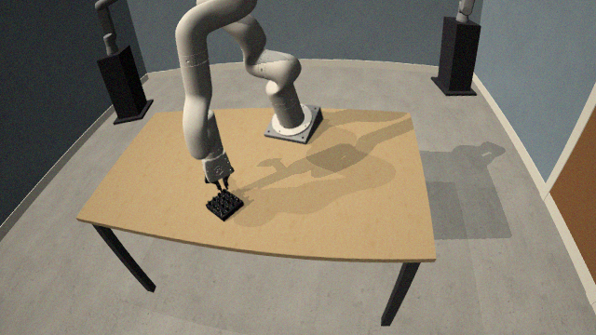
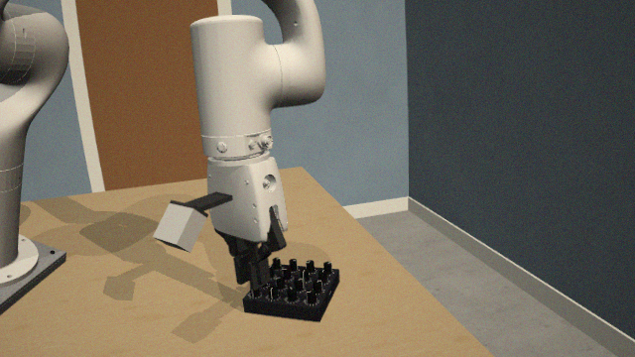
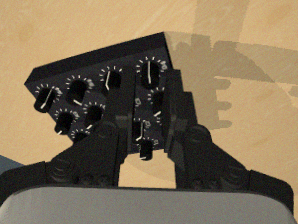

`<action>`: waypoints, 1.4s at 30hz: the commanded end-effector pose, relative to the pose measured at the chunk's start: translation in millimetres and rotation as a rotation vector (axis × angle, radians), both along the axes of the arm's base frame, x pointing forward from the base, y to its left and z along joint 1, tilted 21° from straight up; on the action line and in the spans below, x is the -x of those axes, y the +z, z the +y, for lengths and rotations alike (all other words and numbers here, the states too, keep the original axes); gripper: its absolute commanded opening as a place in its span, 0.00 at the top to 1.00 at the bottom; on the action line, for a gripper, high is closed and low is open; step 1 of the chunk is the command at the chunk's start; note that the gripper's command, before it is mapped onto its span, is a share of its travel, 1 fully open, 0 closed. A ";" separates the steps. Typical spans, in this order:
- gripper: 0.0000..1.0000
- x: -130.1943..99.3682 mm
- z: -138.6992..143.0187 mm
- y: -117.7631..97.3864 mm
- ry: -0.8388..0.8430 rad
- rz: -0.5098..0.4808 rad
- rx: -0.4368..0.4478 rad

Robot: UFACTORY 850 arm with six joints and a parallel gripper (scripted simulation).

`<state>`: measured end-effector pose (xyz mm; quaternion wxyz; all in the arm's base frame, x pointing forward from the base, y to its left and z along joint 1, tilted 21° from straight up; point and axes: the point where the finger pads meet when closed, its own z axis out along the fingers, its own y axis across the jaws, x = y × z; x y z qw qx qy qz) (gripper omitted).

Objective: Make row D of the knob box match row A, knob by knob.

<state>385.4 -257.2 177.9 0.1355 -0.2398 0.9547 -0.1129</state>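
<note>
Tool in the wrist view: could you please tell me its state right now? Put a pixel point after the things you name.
Tool (image 1: 223,189) (image 2: 251,287) (image 3: 150,86): partly open, fingers apart at the knob box (image 1: 224,214) (image 2: 283,310) (image 3: 100,59), no knob seen clamped.
</note>
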 end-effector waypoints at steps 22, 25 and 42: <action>0.81 -1.9 -1.0 -3.9 0.001 -0.004 0.001; 0.81 -2.6 -1.3 -5.9 0.001 -0.004 0.001; 0.81 -4.2 -2.2 -10.8 0.000 -0.004 0.001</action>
